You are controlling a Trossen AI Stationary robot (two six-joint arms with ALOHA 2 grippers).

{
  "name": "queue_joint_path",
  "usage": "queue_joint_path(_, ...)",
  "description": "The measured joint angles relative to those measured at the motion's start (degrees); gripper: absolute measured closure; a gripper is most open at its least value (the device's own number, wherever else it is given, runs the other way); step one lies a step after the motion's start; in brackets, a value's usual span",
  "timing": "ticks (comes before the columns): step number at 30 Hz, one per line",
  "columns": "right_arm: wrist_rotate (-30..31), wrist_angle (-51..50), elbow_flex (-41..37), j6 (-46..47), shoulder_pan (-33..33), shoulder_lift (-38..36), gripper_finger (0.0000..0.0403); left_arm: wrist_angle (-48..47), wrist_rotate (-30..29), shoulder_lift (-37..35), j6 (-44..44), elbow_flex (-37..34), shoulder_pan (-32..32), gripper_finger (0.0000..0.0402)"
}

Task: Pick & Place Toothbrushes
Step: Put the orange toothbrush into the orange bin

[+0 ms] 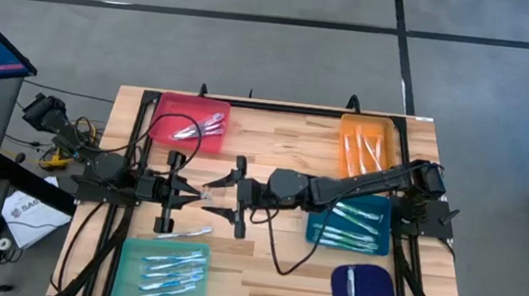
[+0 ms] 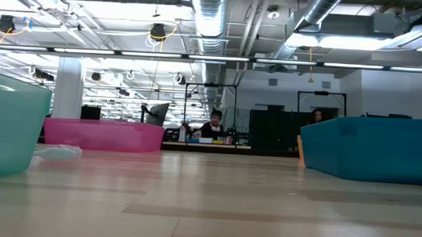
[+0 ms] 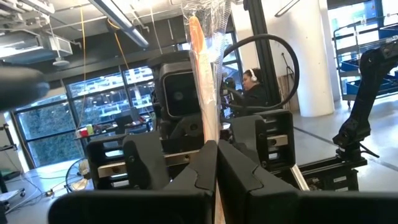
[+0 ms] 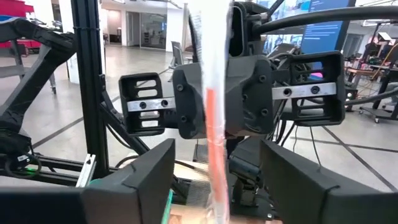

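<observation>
Over the middle of the wooden table (image 1: 262, 266), the left gripper (image 3: 216, 163) has its jaws closed on a thin orange-handled toothbrush in a clear plastic wrapper (image 3: 202, 93), holding it up. The right gripper (image 4: 214, 168) faces it, its dark fingers (image 4: 149, 171) standing apart on either side of the wrapped brush, seemingly not yet touching it. More toothbrushes lie in the teal rectangular tray (image 1: 130, 252).
</observation>
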Motion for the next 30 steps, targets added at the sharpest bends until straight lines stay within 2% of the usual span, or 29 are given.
queue_joint_path(21,-0.1,-1.4,0.0,-1.5,0.0,0.0,0.0384,0.0,-0.2,0.0,0.0,0.0,0.0,0.0400)
queue_joint_path(25,-0.1,-1.5,0.0,-1.8,0.0,0.0,0.0384,0.0,-0.2,0.0,0.0,0.0,0.0,0.0398)
queue_joint_path(30,0.1,-1.5,0.0,-0.7,-0.3,0.0,0.0356,0.0,-2.0,0.0,-0.4,0.0,0.0,0.0397)
